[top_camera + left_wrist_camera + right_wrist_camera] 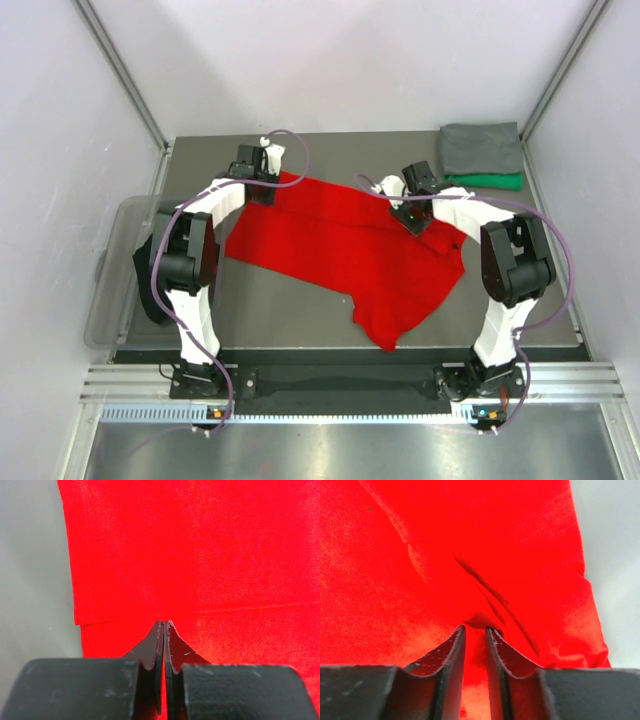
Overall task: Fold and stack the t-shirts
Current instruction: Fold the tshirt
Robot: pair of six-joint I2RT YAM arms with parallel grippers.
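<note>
On the grey table (pixel 300 320) your bright red cloth t-shirt (pixel 340 245) lies spread across the middle. In the far right corner a folded grey t-shirt (pixel 482 148) sits on a folded green t-shirt (pixel 490 181). Your right gripper (pixel 475 627) is partly open around a ridge of red cloth. Your left gripper (pixel 164 622) has its fingers pressed together at the shirt's far left edge.
</note>
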